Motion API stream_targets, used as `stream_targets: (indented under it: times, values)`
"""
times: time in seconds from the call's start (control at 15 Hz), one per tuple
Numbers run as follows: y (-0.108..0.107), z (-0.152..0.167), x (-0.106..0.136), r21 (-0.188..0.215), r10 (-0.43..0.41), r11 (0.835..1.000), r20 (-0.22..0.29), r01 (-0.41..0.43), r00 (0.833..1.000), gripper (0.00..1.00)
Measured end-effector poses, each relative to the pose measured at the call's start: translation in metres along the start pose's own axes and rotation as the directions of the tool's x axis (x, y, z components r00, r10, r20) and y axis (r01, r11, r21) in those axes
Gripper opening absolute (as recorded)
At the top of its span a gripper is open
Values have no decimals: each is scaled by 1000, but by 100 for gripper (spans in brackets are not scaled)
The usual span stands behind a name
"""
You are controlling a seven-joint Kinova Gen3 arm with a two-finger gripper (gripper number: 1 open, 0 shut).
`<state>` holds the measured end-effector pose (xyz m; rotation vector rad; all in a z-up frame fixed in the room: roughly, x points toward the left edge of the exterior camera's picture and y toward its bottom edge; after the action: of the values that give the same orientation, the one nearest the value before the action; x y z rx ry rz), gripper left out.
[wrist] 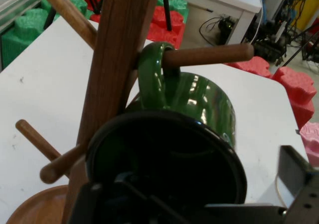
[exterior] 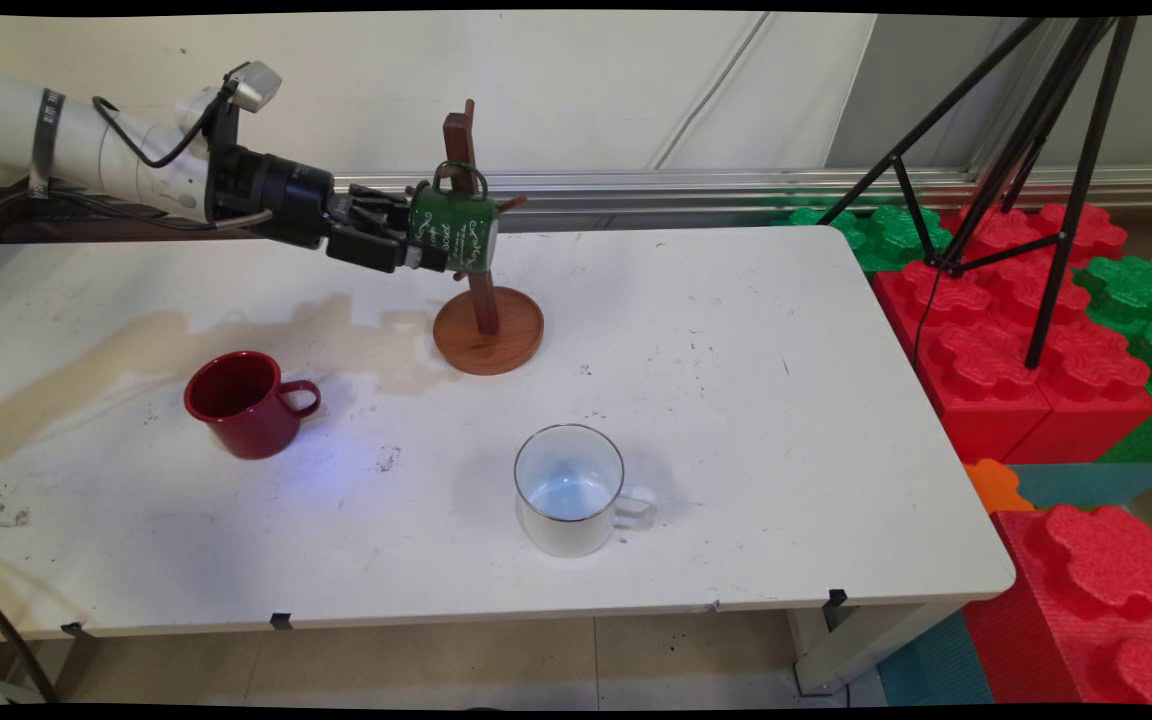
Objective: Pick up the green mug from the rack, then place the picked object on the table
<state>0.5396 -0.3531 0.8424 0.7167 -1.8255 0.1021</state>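
I see my gripper [exterior: 414, 243] holding the green mug [exterior: 454, 232] by its rim, up at the wooden mug tree [exterior: 484, 310]. The mug's handle [wrist: 152, 74] is looped over a peg [wrist: 207, 55]. A red mug [exterior: 241, 402] and a white mug [exterior: 570, 489] sit on the table [exterior: 786, 420], well apart from it.

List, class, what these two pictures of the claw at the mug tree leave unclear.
- Claw fingers: the green mug hides part of them in the main view.
- Mug lettering: too small, main view.
- Mug tree top and base: cut off by the hand view's edges.
- Red mug: outside the hand view.
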Motion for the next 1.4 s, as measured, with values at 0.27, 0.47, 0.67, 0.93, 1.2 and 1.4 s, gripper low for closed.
stream_targets:
  times: [0.27, 0.47, 0.67, 0.93, 1.2, 1.4]
  values:
    - [3, 0, -2, -20, -18, 1000, -7, 18, 1000, 0]
    - [5, -1, -4, -35, -28, 999, -6, 28, 1000, 0]
    - [7, -1, -5, -50, -35, 998, -5, 35, 999, 0]
    - [10, -2, -5, -63, -43, 997, -5, 42, 999, 0]
    - [12, -3, -5, -73, -47, 996, -7, 46, 999, 0]
    - [14, -4, -4, -77, -48, 996, -12, 47, 999, 0]
